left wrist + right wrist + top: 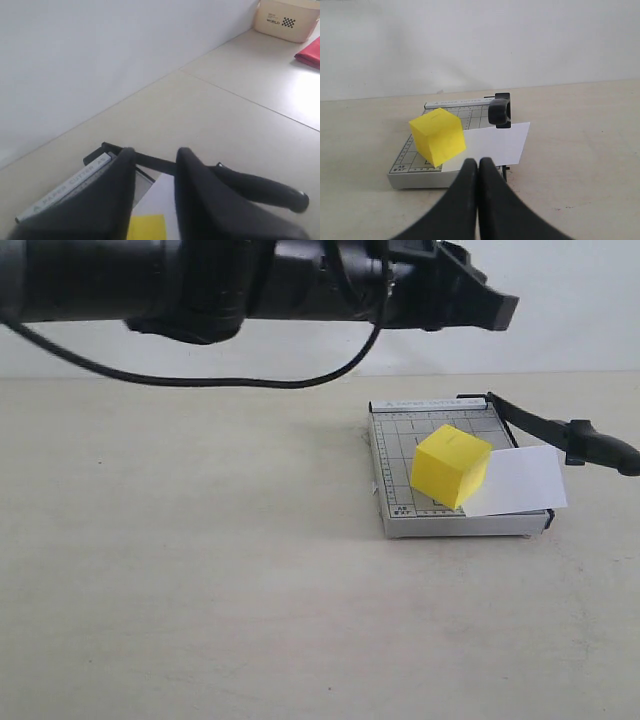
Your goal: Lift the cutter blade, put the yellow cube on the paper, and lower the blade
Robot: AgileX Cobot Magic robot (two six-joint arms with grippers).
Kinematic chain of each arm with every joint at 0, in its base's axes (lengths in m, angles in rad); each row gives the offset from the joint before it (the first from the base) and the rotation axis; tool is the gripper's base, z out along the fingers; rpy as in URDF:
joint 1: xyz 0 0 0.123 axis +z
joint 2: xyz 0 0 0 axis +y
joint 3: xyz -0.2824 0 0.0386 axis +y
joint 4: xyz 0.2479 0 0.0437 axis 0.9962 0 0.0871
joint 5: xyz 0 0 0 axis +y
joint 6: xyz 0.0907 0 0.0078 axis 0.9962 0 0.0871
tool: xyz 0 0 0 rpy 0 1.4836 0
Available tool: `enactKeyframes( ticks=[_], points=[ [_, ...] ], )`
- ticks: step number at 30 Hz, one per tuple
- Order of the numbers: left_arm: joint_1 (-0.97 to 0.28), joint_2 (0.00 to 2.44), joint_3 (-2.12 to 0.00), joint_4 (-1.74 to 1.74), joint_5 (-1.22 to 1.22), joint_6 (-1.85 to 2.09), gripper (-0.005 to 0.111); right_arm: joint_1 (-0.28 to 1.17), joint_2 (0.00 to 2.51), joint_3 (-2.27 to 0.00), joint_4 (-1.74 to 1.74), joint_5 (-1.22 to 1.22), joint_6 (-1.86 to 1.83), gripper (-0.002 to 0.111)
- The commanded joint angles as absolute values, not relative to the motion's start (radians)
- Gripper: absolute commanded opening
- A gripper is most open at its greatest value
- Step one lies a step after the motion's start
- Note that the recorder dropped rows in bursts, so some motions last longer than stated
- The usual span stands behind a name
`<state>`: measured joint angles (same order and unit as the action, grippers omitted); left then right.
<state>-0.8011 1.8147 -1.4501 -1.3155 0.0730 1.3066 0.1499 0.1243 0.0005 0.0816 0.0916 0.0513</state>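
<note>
Closest to where I stand, the left arm (200, 280) stretches across the top of the scene from the left, a black cable (200, 380) drooping under it. Its left gripper (156, 155) hangs in the air above the grey trimmer board (398, 452). Seen from the left wrist, the two black fingers (117, 200) stand a narrow gap apart with nothing between them, and through that gap a bit of yellow and white shows below. The right gripper (478, 162) faces the board from the open side of the table (200, 570), apart from it, its fingers pressed flat together and gripping nothing. The yellow cube (451, 466) sits on the board, turned corner-on, with one lower edge over the end of the paper (520, 480) that lies on the grid. How much of its base actually rests on the sheet I can't quite make out. The paper lies flat and pokes out past the board's cutting edge. The cutter blade (585, 440) is lifted off the board, slanting up from its hinge at the back corner, with its thick handle over the paper's outer corner. Far off in the left wrist view are a cream basket (287, 19) and something red (311, 52).
</note>
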Motion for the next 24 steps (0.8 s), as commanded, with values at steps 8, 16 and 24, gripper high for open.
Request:
enactKeyframes(
  ticks=[8,16,24],
  points=[
    [-0.799,1.405,-1.053,-1.311,0.061,1.247,0.004,0.149,0.123,0.000,0.074,0.087,0.046,0.000],
    [-0.799,1.022,-0.727,-1.312,0.009,1.247,0.004,0.149,0.123,0.000,0.074,0.087,0.046,0.000],
    [-0.799,0.608,-0.503,-1.312,0.007,1.251,0.004,0.149,0.123,0.000,0.074,0.087,0.046,0.000]
  ],
)
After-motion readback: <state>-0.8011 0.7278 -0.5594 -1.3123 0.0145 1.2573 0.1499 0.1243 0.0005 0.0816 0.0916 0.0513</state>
